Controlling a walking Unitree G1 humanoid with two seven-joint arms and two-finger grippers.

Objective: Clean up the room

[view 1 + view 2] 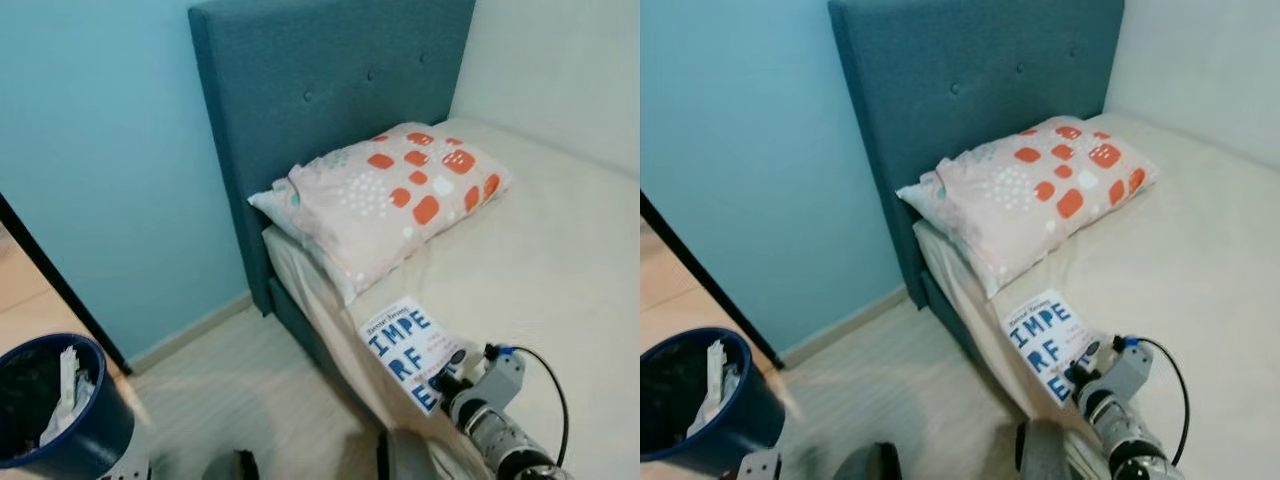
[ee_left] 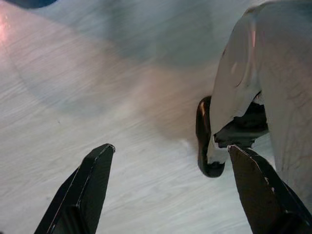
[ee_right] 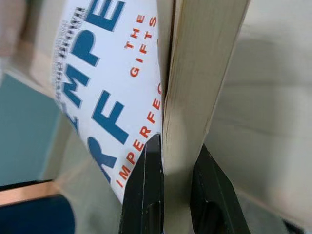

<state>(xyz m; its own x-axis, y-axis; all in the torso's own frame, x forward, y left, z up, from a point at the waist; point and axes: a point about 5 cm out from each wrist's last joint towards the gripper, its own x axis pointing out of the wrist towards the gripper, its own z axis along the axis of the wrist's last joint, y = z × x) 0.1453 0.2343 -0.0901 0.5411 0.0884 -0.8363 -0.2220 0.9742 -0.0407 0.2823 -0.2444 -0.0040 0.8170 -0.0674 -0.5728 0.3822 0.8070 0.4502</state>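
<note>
1 white book (image 3: 117,92) with blue lettering, pinched in right gripper (image 3: 178,161) jaws.

A pink pillow (image 1: 392,199) spotted orange and white, a teal headboard (image 1: 330,90), a white book (image 1: 405,350) lettered blue, a navy bin (image 1: 62,420).

So the bed (image 1: 560,250) had a plain cream sheet and a teal padded headboard (image 1: 330,90) behind it. A pink pillow (image 1: 395,195) with orange and white blotches lay up against that headboard, one corner poking past the mattress edge. A white book (image 1: 405,350) with big blue letters sat near the bed's edge. Down on the pale wood floor (image 1: 250,390) stood a dark blue bin (image 1: 65,420) with crumpled paper inside.
</note>
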